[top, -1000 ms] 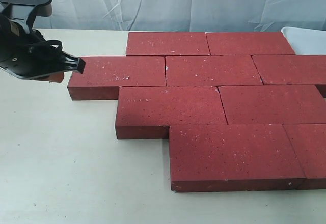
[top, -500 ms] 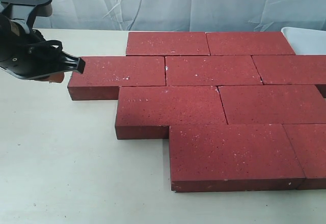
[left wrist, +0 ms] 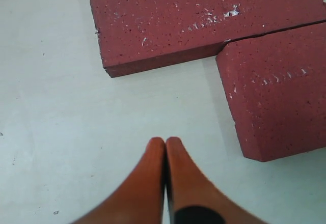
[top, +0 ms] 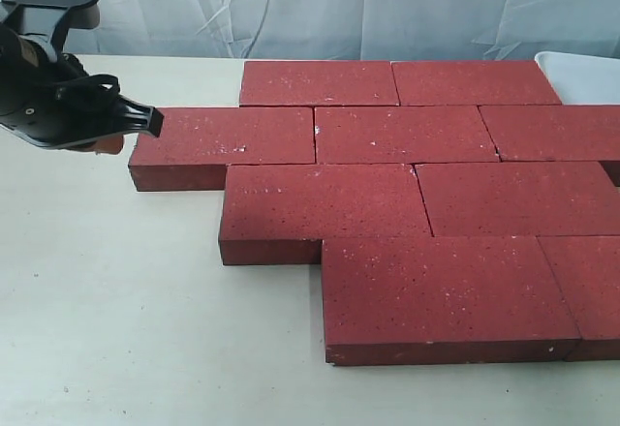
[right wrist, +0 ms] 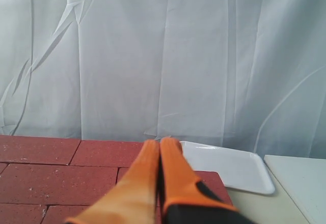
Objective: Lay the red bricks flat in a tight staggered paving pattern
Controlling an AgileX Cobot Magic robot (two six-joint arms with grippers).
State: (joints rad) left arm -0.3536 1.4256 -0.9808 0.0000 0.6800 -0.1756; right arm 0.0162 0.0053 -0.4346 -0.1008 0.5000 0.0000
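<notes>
Left wrist view: clenched, empty left gripper hangs just beside the red bricks, seemingly apart.

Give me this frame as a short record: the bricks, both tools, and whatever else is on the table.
bricks: nine in view, all flat, four staggered rows, joints close
left tool: shut, empty, over the bare table just off the pattern's left edge
right tool: shut, empty, raised over the bricks, facing the curtain
other: white tray beyond the far right bricks, partly cut off
task state: pattern looks laid
</notes>
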